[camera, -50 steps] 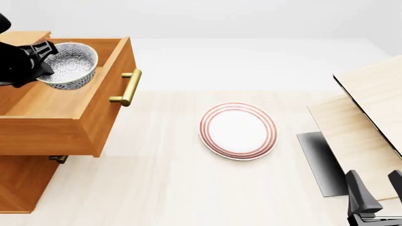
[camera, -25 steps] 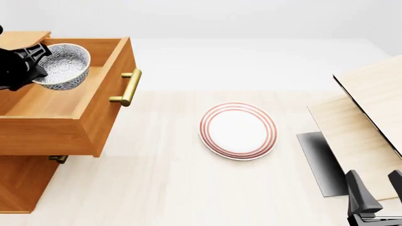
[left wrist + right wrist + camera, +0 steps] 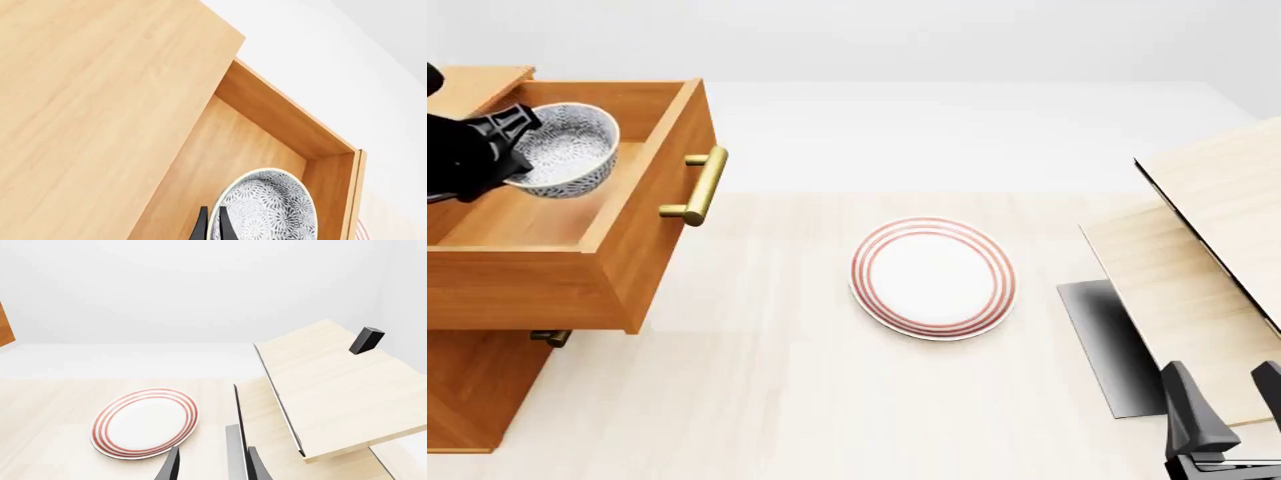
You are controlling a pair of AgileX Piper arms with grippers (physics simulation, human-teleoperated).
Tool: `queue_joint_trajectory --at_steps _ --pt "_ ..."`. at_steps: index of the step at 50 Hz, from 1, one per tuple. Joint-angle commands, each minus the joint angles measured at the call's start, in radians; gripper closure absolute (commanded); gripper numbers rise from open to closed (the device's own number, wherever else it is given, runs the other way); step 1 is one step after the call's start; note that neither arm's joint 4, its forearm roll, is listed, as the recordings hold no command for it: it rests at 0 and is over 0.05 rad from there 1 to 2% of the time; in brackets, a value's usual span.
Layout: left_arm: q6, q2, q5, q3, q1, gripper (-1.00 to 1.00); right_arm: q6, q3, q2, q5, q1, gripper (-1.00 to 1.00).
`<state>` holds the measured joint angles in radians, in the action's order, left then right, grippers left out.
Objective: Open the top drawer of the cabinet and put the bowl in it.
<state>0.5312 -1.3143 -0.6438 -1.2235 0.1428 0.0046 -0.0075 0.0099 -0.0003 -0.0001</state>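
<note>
While top drawer (image 3: 627, 215) stands open, left gripper (image 3: 510, 140) clamps bowl (image 3: 565, 150) above it, bowl empty.

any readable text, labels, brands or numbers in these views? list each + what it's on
None. No words, numbers or signs show in any view.
The bowl, held by the left gripper over the top drawer, has only a speckled pattern.
The plate has only red rings.
The cabinet and pale box are bare wood.
</note>
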Motion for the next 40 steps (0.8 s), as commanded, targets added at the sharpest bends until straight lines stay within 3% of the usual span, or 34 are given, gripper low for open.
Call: queue_joint_trajectory --at_steps 1,40 --pt "-0.007 -0.023 0.019 -0.003 0.003 1.0 -0.001 0.002 -0.002 0.0 0.0 -1.0" --pt "-0.014 -0.075 0.032 -0.025 -0.001 1.0 -0.001 0.002 -0.001 -0.001 0.002 -1.0"
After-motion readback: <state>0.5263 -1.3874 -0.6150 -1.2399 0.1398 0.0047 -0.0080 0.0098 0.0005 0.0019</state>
